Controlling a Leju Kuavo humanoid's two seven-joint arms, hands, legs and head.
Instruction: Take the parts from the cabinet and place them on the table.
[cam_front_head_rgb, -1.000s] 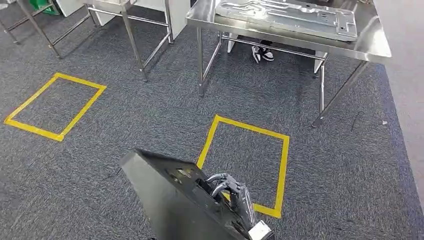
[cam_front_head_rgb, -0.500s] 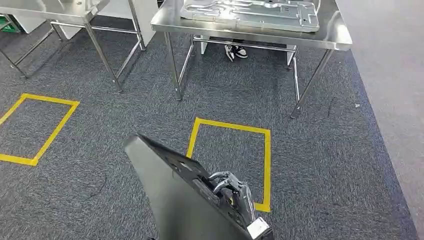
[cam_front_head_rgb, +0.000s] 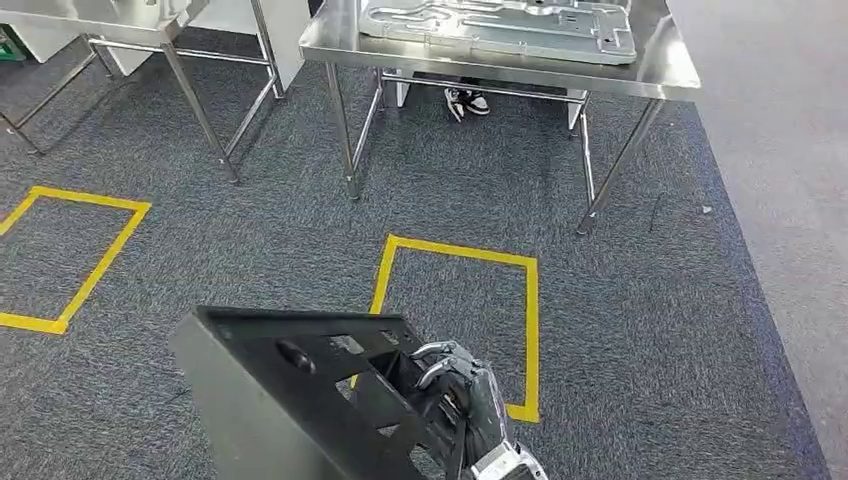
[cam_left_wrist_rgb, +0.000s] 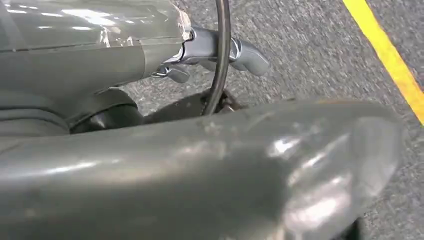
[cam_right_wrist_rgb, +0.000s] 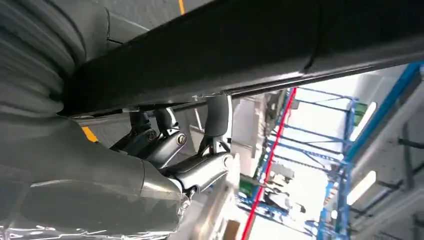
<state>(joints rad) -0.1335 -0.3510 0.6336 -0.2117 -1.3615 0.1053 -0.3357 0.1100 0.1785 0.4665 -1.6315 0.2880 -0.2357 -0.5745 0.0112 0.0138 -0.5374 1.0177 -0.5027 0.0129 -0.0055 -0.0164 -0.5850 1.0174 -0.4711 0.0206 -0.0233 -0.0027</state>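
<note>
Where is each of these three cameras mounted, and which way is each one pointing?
Head view: high on the robot, looking forward and down at carpet, a yellow tape square and a steel table; the right hand grips a black part.
Left wrist view: behind the left hand, facing carpet and yellow tape.
Right wrist view: behind the right hand, looking along the black part.
Shared: the head and right wrist views both show the right hand on the black part.

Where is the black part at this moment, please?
In the head view the black part is low in the picture, left of centre, held by the right hand above the grey carpet, beside the yellow taped square before the steel table.
</note>
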